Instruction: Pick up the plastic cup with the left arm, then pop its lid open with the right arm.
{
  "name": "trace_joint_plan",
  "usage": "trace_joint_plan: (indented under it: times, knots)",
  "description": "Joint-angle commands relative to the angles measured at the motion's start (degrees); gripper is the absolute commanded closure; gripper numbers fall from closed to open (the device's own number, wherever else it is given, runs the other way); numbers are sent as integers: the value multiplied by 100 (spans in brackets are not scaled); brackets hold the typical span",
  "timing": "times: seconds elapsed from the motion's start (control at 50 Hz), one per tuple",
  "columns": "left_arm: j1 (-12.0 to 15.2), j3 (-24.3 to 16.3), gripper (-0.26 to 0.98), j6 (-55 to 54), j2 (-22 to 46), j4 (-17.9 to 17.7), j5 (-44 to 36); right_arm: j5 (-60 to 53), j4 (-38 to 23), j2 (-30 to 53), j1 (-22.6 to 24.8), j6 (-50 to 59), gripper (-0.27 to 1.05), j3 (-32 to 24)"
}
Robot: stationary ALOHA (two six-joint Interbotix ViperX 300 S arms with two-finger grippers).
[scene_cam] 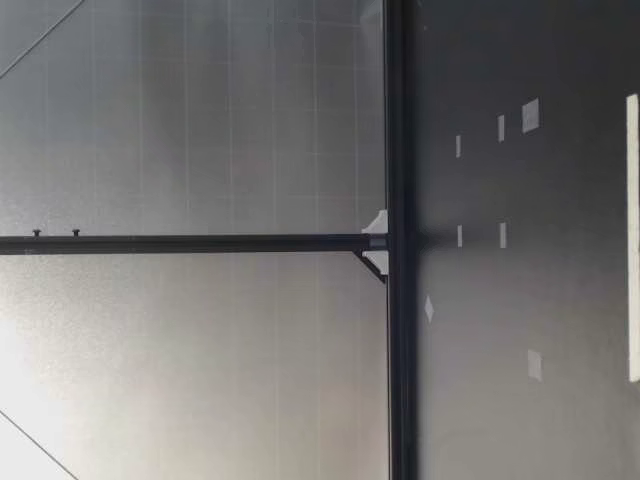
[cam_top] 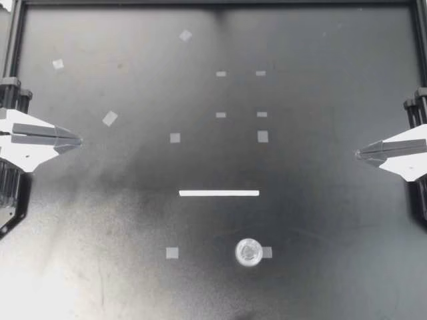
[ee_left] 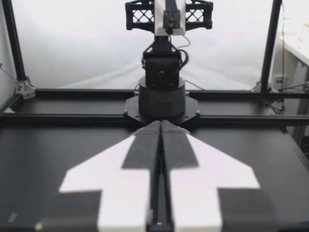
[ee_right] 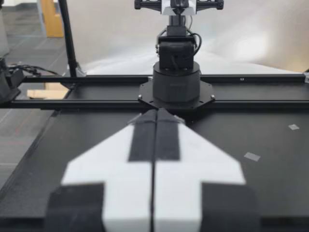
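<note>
Left gripper [cam_top: 77, 141] and right gripper [cam_top: 359, 154] hover at the table's [cam_top: 333, 227] side edges, jaws together, holding nothing. The clear cup [cam_top: 248, 252] stands nearer than the white strip [cam_top: 219, 193], right of centre, well apart from both. Reaching it well would likely mean opening wide, then descending squarely.

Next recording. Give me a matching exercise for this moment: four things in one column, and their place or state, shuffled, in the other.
Things:
1. small clear round plastic cup
2. long white tape strip
3. left gripper
4. right gripper

Places or states:
A. shut and empty, at the right side of the table
B. lying flat near the middle
C. shut and empty, at the left side
D. beside a small grey tape square

Pairs: 1-D, 2-B, 3-C, 4-A.
</note>
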Motion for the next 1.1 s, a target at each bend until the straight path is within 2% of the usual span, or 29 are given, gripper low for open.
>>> trace_joint_plan:
  times: [0.0,0.04,0.1,0.22,0.28,0.34,0.5,0.64,0.84,1.08]
  knots:
    - [-70,-316,71,35,-62,0,246,62,9,9,0,26,79,-290]
    - [-70,-483,79,35,9,-9,527,404,35,26,0,70,85,-483]
    - [-105,-738,85,35,193,0,958,1362,44,123,0,132,88,-914]
    - [-281,-1248,86,44,791,-9,1362,3120,62,501,0,158,88,-1758]
    - [-439,-1424,86,35,1116,-9,1389,3366,132,694,0,167,88,-1898]
    - [-633,-1547,85,18,1521,0,1371,3349,255,861,9,167,88,-1890]
    - [-905,-1687,85,-123,2505,-70,1143,3226,747,1292,185,149,88,-1687]
    - [-932,-1784,85,-396,3349,-132,536,2628,1002,1723,606,158,88,-1485]
    - [-976,-1705,82,-536,4157,-141,-264,2188,1292,2180,765,316,87,-1230]
    - [-1055,-1767,62,-668,5010,-132,-809,1846,1318,2698,923,492,87,-1143]
